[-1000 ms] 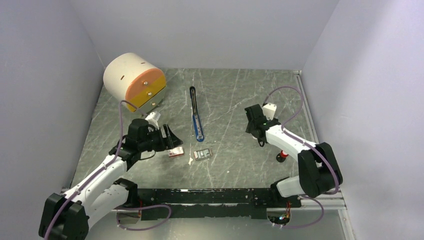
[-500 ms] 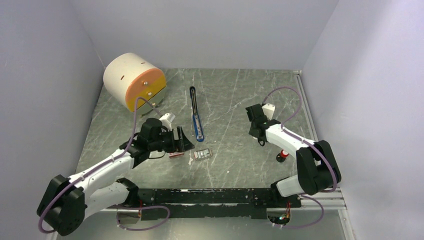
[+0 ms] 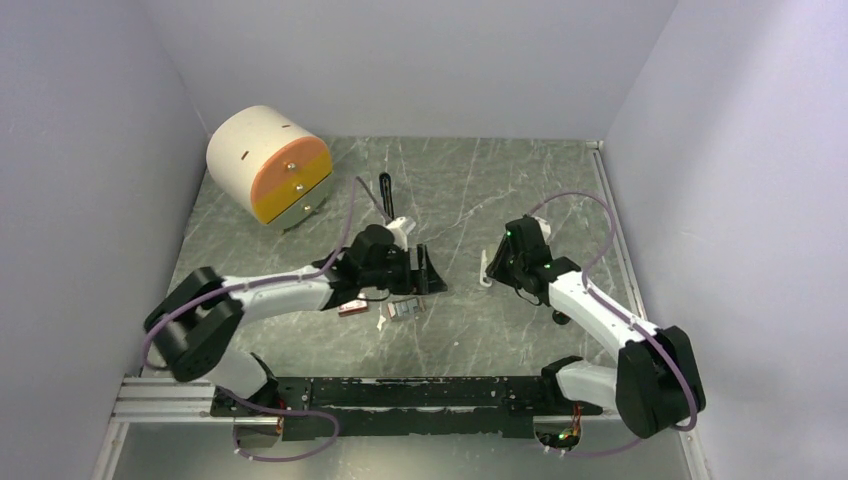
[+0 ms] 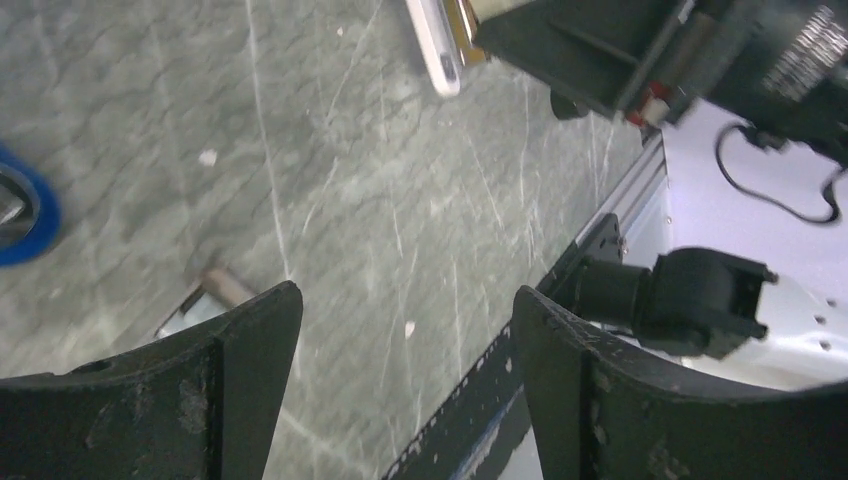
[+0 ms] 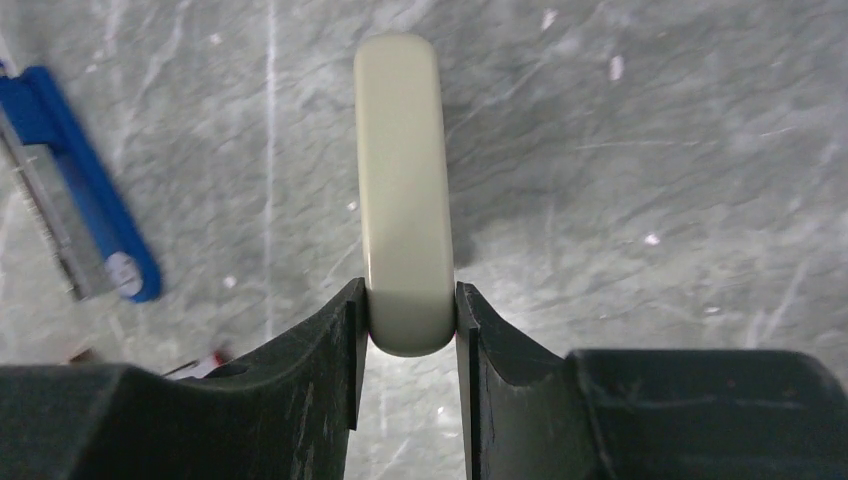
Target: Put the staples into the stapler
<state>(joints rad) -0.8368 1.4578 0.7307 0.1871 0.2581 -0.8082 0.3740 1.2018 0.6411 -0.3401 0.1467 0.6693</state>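
Back left: cream drum with orange face, on the table. Left arm reaches toward the table centre. Left gripper is spread wide with nothing between the fingers, hovering over bare table.

Pink-red box lies on the table just near-side of the left arm. Staples sit right beside it, a silvery block flat on the table, just in front of the left gripper and not held. In the left wrist view they are only a blur at the left finger's edge.

Blue and black tool lies flat on the table, metal channel showing. In the top view the left wrist hides most of this tool; only the black arm sticks out toward the back.

Right gripper is pinching one end of the beige stapler. A small dark object sits by the right arm, mostly hidden.
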